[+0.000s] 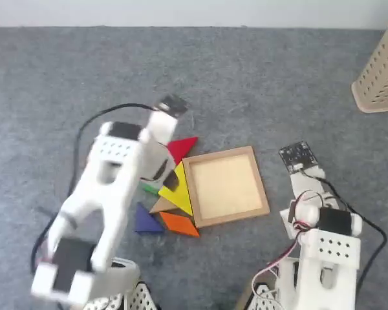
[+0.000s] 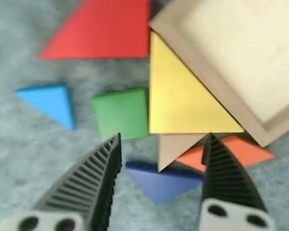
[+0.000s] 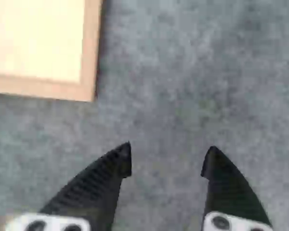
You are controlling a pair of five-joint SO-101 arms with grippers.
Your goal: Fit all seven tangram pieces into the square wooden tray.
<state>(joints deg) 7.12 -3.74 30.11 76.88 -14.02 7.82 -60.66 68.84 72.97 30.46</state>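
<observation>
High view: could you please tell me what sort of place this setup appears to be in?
Probably a robotics practice bench: a grey felt-like table cover, two white robot arms side by side, and a square wooden tray beside coloured tangram pieces.

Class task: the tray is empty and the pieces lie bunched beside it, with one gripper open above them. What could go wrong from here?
1. The left gripper is open over tightly packed pieces: the tan piece, orange piece and dark blue triangle meet beneath it, so closing may catch two or scatter them.
2. The yellow triangle lies against the tray rim; a nudge there might shift the tray.
</observation>
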